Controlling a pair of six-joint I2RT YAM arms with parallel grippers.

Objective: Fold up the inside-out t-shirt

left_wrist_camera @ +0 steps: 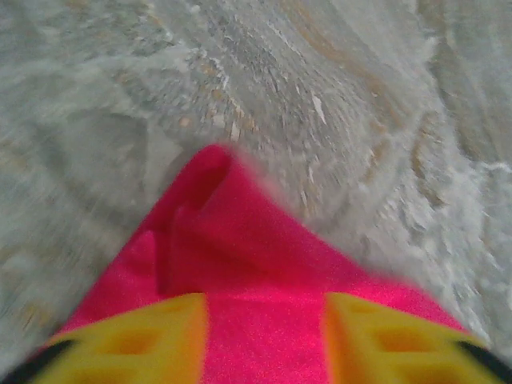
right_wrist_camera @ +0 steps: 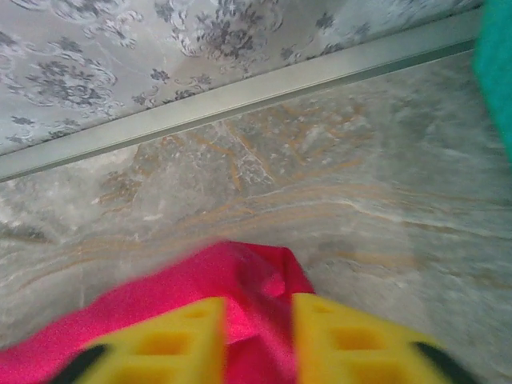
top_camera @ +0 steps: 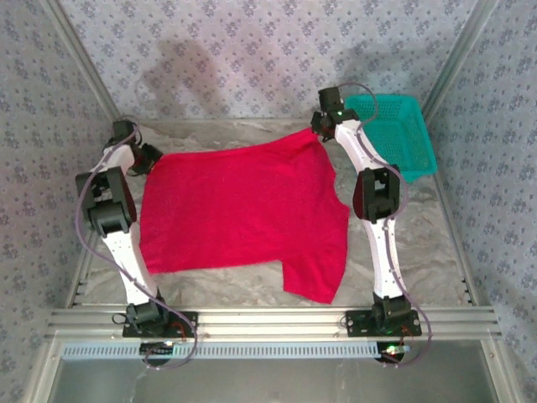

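Marbled table, inside-out t-shirt spread flat; flattening looks done. Left gripper and right gripper at far corners, jaws part-open around cloth. Next: pinch an edge, first fold.

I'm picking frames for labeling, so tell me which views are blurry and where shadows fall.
Top external: sharp, evenly lit, a soft shadow on the back wall above the t-shirt. Left wrist: smeared, table and left hand both soft. Right wrist: back wall's pattern fairly crisp, right hand blurred at the bottom edge.
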